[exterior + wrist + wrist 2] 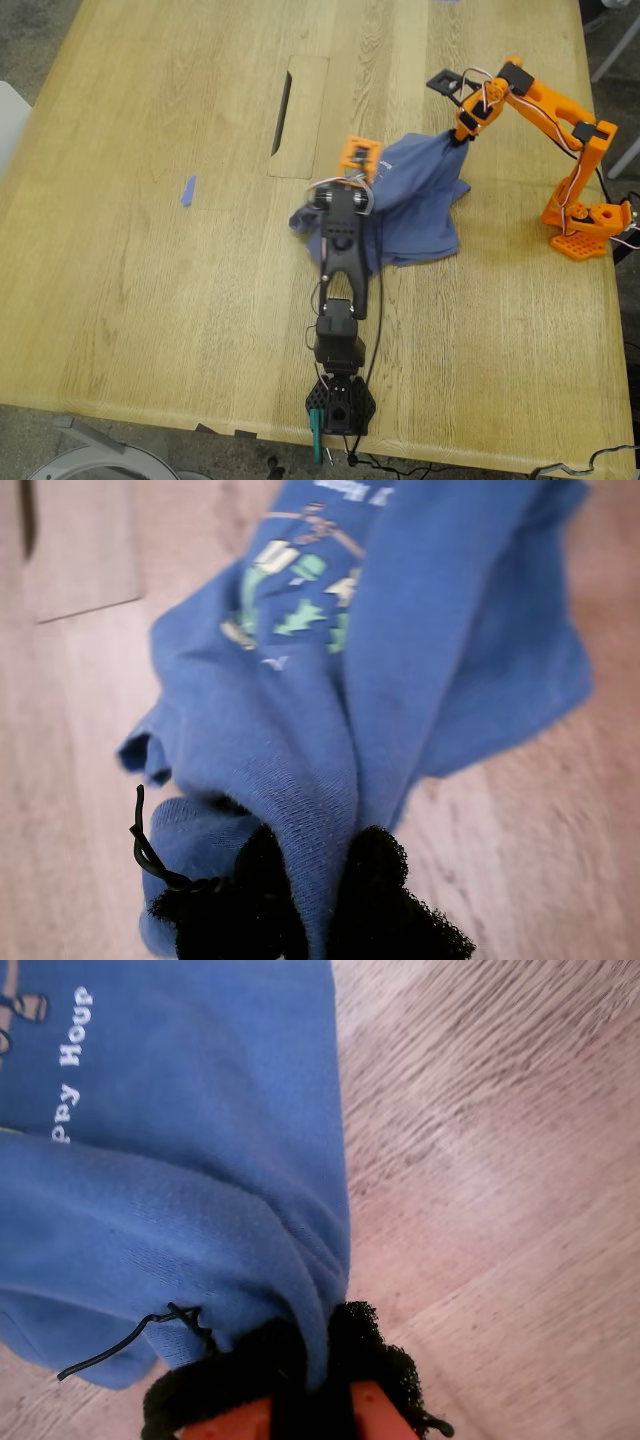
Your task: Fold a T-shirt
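My first hand (352,182) is pinched tight on a fold of the T-shirt (420,200), its black pads pressed together with cloth between them in the first wrist view (325,880). My second hand (463,133) is likewise clamped on a bunched edge, lifting it into a peak off the desk (150,300).

The T-shirt lies crumpled on the side of the desk's cut-out panel (298,115) that faces the exterior view's right. It is strung between my two hands, with the first grip nearer the panel and the second farther from it. Its long axis runs along that line, and the loose bulk sags below it, away from the panel. The chest print (295,590) faces up near my first hand. I judge the cloth needs drawing taut along this axis before any fold can be laid.
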You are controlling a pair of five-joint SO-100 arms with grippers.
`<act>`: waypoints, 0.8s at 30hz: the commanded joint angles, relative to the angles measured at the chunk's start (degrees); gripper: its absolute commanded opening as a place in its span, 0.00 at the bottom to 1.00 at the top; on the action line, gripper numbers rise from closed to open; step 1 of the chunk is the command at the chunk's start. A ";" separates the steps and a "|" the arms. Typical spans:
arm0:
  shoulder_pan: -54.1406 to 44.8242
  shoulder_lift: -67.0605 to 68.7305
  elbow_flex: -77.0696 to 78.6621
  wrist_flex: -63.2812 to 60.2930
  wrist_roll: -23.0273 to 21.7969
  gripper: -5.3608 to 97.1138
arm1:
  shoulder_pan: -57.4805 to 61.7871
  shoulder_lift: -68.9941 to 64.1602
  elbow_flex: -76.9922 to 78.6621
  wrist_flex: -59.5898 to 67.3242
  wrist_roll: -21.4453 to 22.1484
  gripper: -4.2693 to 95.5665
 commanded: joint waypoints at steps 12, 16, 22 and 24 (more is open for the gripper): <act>19.78 17.40 26.72 -9.40 -10.81 0.05 | -6.15 12.22 20.13 -6.42 1.14 0.04; 19.86 18.02 34.37 -15.73 -11.87 0.05 | -6.68 14.41 26.19 -10.02 1.23 0.04; 20.92 18.37 42.80 -20.65 -15.29 0.05 | -8.17 18.98 36.74 -13.89 1.58 0.04; 20.92 19.16 45.26 -21.01 -15.64 0.05 | -8.53 20.83 39.81 -13.97 1.58 0.04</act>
